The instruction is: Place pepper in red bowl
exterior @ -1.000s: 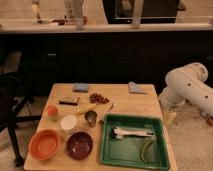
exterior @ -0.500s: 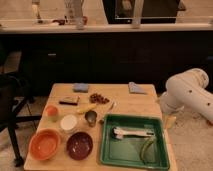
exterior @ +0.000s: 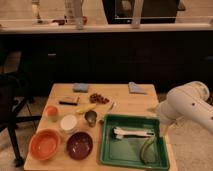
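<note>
The pepper (exterior: 146,150), slim, curved and green, lies in the right part of the green tray (exterior: 107,150) on the front right of the wooden table. The red bowl (exterior: 45,144), orange-red with a paler inside, stands empty at the table's front left corner. My white arm (exterior: 187,106) reaches in from the right. Its gripper (exterior: 163,129) hangs at the arm's lower end beside the tray's right rim, above and behind the pepper. It is open and holds nothing.
A dark maroon bowl (exterior: 79,145) sits right of the red bowl. Behind them are a white cup (exterior: 68,122), an orange cup (exterior: 51,111), a metal cup (exterior: 91,117) and a yellow banana-like item (exterior: 86,108). A white utensil (exterior: 132,133) lies in the tray. A chair (exterior: 10,102) stands at the left.
The white arm has swung lower and a little to the left beside the table. Nothing on the table has moved.
</note>
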Controlling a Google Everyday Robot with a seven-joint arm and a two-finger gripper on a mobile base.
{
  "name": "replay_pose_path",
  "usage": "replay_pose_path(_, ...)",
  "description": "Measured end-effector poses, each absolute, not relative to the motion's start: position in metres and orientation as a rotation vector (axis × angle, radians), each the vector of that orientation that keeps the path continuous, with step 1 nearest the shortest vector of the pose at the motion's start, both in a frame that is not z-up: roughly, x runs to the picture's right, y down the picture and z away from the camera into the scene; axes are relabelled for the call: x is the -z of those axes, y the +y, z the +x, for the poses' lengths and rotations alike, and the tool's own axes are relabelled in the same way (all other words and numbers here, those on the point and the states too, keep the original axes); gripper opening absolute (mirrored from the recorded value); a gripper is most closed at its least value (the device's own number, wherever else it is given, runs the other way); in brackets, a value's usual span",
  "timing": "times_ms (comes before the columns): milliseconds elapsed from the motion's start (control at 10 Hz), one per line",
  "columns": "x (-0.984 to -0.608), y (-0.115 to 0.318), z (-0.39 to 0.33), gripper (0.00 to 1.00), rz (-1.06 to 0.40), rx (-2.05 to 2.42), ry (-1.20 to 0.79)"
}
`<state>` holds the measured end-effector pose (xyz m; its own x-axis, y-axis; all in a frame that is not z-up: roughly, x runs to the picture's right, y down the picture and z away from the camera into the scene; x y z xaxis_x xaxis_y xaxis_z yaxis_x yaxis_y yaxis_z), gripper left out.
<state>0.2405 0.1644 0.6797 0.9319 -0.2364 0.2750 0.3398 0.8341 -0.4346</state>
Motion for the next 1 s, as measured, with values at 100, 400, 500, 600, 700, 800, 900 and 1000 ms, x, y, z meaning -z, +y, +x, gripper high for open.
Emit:
replay_pose_path(100, -0.685, 0.172, 0.232, 0.80, -0.501, 0.361, -0.243)
replay_pose_path(400, -0.700, 0.194, 0.227, 0.80, -0.513, 0.437, -0.286)
replay_pose_path(500, -0.707, 0.201, 0.225, 0.80, -0.522, 0.444, -0.301)
replay_pose_path(600, -0.714, 0.207, 0.223, 0.80, -0.533, 0.454, -0.314)
replay_pose_path(700, -0.718, 0.210, 0.223, 0.80, -0.541, 0.462, -0.320)
replay_pose_path(800, -0.720, 0.212, 0.221, 0.80, -0.550, 0.470, -0.323)
replay_pose_path(900, -0.720, 0.213, 0.223, 0.80, -0.550, 0.467, -0.321)
replay_pose_path(1000, -0.720, 0.213, 0.223, 0.80, -0.550, 0.467, -0.320)
